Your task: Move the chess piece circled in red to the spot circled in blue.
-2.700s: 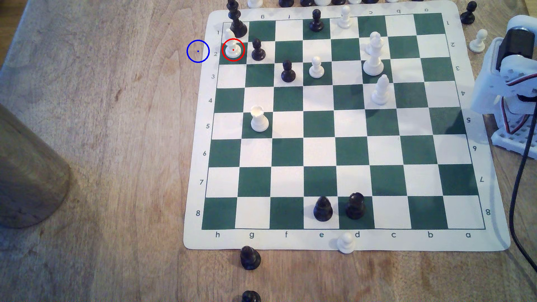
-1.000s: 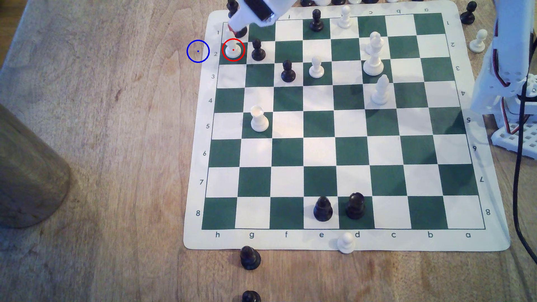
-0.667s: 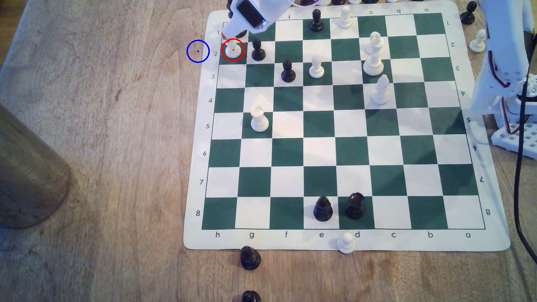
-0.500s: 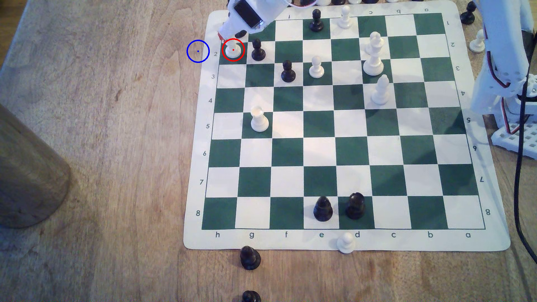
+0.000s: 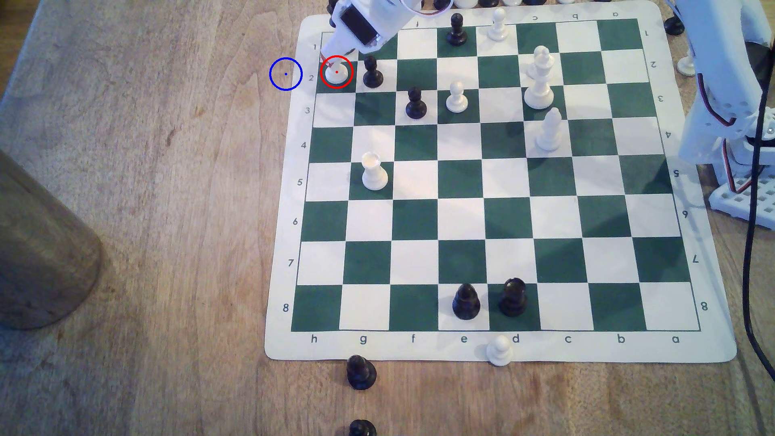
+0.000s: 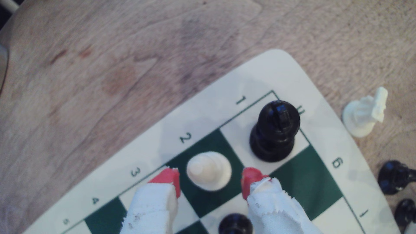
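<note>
Nothing is moved yet — the gripper (image 6: 210, 180) hangs open astride the chess piece circled in red (image 6: 208, 169), untouched, the spot circled in blue (image 5: 285, 74) at its nine o'clock in the exterior view.

We read the chess mat (image 5: 289, 234) border only. Well away from the claw (image 6: 210, 180), the edge reads h, g, f, e, d, c, b, a. The side border beside the claw runs 1 to 8; just past its fingertips we read 2, with 1 and 3 either side.
</note>
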Robot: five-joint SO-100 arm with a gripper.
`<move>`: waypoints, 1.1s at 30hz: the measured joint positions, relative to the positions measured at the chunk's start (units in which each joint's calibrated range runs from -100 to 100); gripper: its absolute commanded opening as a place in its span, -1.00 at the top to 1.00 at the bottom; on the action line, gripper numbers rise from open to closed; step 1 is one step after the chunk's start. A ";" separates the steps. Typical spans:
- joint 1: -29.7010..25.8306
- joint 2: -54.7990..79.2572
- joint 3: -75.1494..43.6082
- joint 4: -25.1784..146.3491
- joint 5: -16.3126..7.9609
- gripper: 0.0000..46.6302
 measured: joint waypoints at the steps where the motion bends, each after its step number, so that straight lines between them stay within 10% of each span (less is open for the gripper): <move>1: 0.00 0.00 -0.18 0.00 0.00 0.38; 33: -1.03 8.80 -8.86 0.00 0.00 0.57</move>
